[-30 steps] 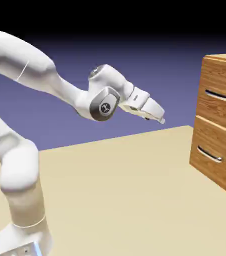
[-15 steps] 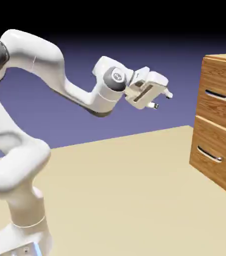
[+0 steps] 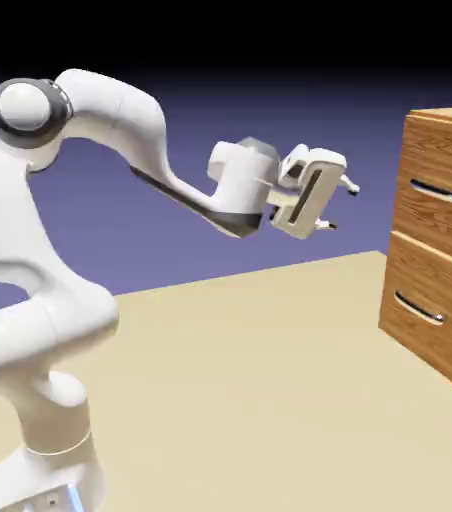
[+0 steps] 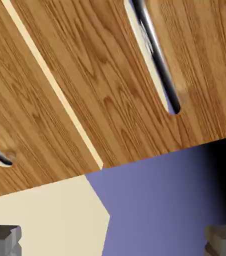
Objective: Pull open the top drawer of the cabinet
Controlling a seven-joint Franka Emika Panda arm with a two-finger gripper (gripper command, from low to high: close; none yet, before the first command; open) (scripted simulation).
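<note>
While open, end effector (image 3: 341, 206) off cabinet (image 3: 437, 235).

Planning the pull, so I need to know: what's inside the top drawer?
I can't tell: the top drawer is shut, and its front covers the inside. Only that wood-grain front and its silver bar handle show.

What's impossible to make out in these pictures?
- Cabinet: its right side is cut off by the exterior view's right edge.
- Lower drawer's handle: the hand view's left edge cuts it off.
- Top drawer's handle: one end runs past the hand view's top edge.
- Inside of the drawers: hidden behind their closed fronts in both views.
</note>
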